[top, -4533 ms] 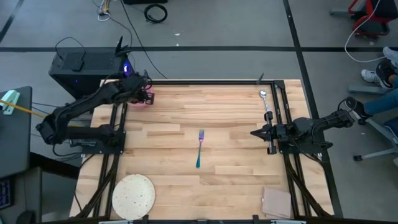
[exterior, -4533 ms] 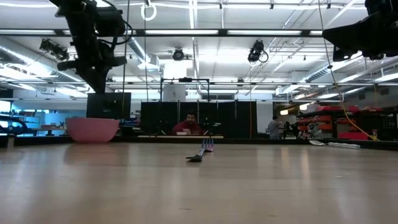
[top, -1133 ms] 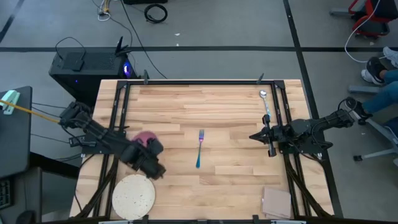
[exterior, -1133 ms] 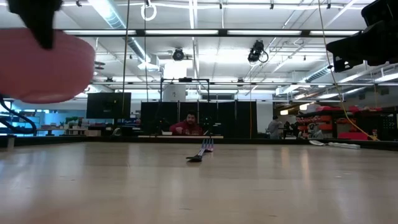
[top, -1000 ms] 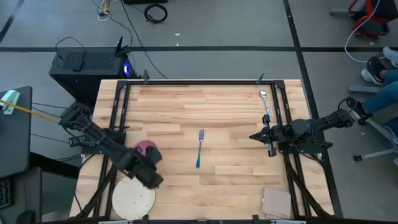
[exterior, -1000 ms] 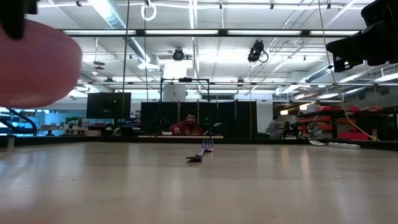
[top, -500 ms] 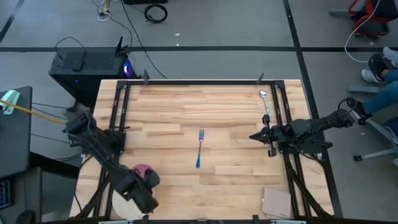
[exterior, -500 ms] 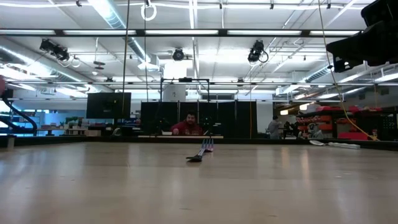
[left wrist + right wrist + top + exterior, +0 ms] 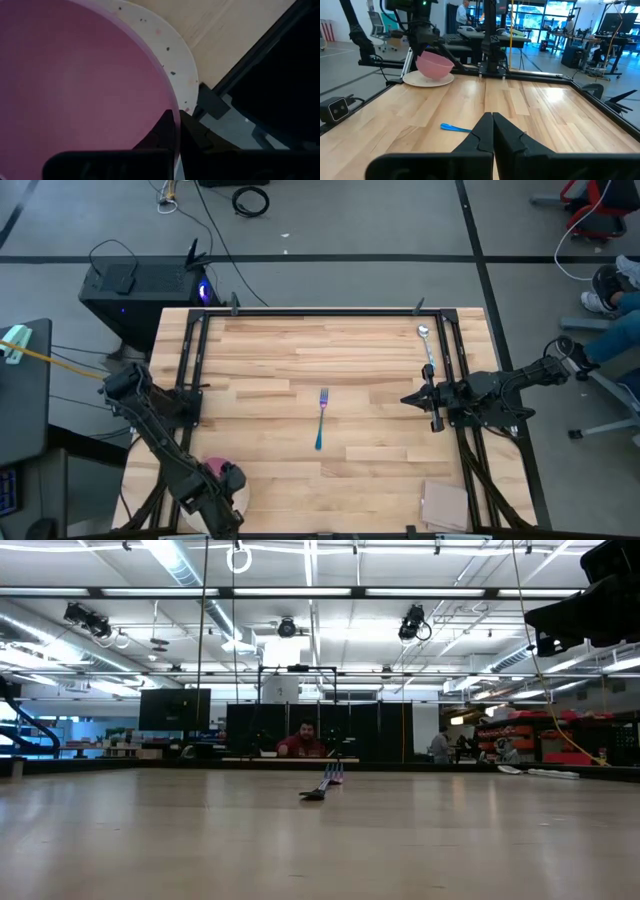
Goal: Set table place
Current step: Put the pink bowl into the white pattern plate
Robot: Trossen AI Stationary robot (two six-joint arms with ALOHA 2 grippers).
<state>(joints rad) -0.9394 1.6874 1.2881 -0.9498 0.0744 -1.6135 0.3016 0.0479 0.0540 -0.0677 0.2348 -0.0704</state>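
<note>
My left gripper (image 9: 226,478) is shut on the small pink bowl (image 9: 212,470) at the table's near left corner, over the round off-white speckled plate (image 9: 236,498). The right wrist view shows the bowl (image 9: 435,65) tilted, low over or on the plate (image 9: 415,79); I cannot tell which. The teal-handled fork (image 9: 321,420) lies flat mid-table. The silver spoon (image 9: 428,350) lies by the right rail, far side. My right gripper (image 9: 405,397) hovers shut and empty at the table's right side, beyond the fork. My left gripper pinches the bowl's rim (image 9: 175,112), one finger (image 9: 162,132) inside the bowl and one (image 9: 194,135) outside. The fingers come from above, slanting down. The bowl sits tilted in the hold over the plate's rim (image 9: 182,65); whether its base rests on the plate I cannot tell.
A tan square pad (image 9: 445,505) lies at the near right corner. Black rails (image 9: 190,380) run along the table's sides. A black box (image 9: 130,290) stands off the far left corner. People sit in the room beyond the far edge (image 9: 303,740).
My left gripper has carried the pink bowl from the table's far left corner toward the near edge and brought it over the plate. In the low view the bowl has passed out of the picture on the left. It has closed on the bowl.
</note>
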